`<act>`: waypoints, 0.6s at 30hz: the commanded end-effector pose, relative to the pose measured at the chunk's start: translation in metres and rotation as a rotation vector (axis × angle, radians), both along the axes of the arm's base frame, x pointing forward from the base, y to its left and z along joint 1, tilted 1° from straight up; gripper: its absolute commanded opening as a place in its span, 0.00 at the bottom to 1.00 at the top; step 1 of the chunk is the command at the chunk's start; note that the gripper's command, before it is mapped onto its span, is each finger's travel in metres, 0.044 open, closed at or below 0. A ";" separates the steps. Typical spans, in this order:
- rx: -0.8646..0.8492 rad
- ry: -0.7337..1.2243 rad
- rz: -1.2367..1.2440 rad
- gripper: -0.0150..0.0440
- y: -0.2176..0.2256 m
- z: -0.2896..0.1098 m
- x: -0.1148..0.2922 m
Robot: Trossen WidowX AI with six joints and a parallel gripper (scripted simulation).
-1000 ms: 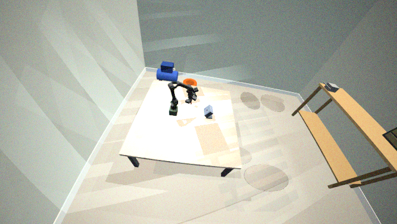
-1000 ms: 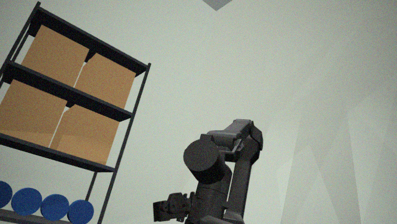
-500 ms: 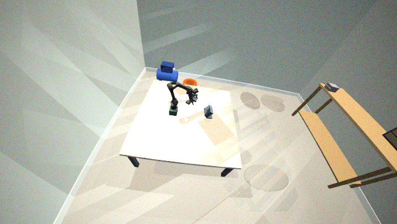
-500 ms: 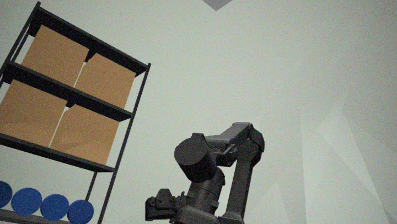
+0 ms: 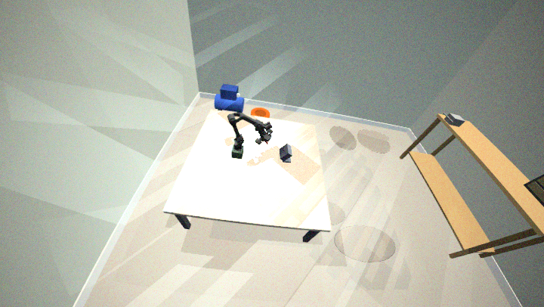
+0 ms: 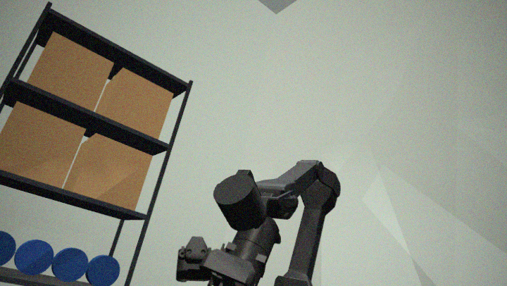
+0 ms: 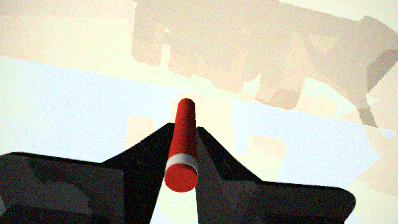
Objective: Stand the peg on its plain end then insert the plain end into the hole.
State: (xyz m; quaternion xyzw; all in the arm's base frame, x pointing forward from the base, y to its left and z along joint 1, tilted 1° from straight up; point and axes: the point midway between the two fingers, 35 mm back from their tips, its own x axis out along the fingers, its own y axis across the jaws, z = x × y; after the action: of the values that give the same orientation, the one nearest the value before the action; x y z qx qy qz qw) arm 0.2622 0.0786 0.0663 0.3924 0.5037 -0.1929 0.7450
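Observation:
In the wrist view a red peg (image 7: 185,130) is held between the fingers. Its white-banded end is toward the camera and its plain end points away. My gripper (image 7: 184,131) (image 5: 265,141) is shut on it and is above the table (image 5: 228,190), short of the sloped panel. A small red bit shows at the fingers in the top view. The dark grey sloped panel (image 5: 285,152) stands on the table to the right of the gripper in that view. Its hole cannot be made out. The fingertips and peg do not show in the exterior view.
The arm's base (image 5: 237,151) stands on the table left of the panel. Beyond the table's far edge are a blue machine (image 5: 229,102) and an orange ring (image 5: 260,110) on the floor. A wooden shelf (image 5: 449,198) stands far right. The exterior view shows a rack (image 6: 103,120) with boxes.

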 end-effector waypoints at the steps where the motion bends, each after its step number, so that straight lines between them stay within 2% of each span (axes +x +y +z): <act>1: 0.018 -0.034 -0.047 0.25 -0.005 0.002 0.005; 18: 0.105 -0.163 -0.219 0.25 -0.025 0.008 0.022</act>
State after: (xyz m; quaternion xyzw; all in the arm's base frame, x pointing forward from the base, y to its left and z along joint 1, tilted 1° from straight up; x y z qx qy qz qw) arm 0.2811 0.0586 0.0722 0.4822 0.4222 -0.2105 0.7382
